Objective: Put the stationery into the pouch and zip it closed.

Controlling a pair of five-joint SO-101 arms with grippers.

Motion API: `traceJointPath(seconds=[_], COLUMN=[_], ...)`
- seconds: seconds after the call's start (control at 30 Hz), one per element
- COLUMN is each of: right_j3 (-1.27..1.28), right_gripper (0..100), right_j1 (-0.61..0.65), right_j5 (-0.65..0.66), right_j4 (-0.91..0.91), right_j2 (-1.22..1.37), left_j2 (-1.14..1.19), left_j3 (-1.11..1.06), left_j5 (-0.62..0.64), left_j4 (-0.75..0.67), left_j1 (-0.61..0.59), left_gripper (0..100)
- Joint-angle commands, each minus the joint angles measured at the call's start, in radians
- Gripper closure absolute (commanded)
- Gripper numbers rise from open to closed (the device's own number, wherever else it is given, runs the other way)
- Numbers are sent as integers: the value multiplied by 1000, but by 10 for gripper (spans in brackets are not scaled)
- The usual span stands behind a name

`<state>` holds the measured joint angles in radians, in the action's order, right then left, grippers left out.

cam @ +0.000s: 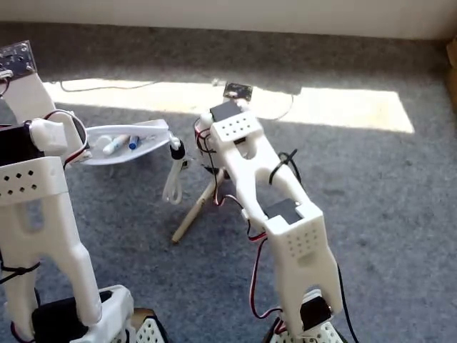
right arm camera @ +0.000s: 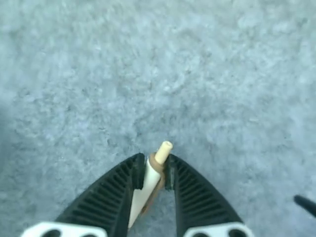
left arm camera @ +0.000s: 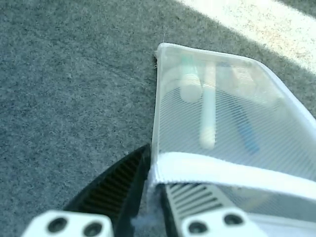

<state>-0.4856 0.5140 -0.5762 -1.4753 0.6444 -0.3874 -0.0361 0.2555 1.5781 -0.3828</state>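
Note:
The clear mesh pouch sits at the left on the grey carpet, with a white marker, a blue pen and other stationery inside. My left gripper is shut on the pouch's white edge band. In the high view the left gripper is at the pouch's left end. My right gripper is shut on a tan wooden pencil near its cream tip. In the high view the pencil slants from under the right arm down to the carpet, to the right of the pouch.
A white cord loop with a black bead lies off the pouch's right end, between pouch and pencil. A bright sunlit strip crosses the carpet at the back, with a cable on it.

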Motion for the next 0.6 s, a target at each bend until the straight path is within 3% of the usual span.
traceJointPath(seconds=[0.0, 0.33, 0.57], right_j3=[-113, -375, -458], right_gripper=[967, 968, 981], right_j1=[-18, -64, -90], right_j5=[-3, 0, 130], right_j4=[-71, -288, -289], right_j2=[-21, -22, -24], left_j2=[-18, -19, -19], left_j3=[5, 10, 16], left_j5=[-3, -2, 0], left_j4=[-23, -20, -21], left_j1=[-13, 62, 125], left_gripper=[993, 993, 993])
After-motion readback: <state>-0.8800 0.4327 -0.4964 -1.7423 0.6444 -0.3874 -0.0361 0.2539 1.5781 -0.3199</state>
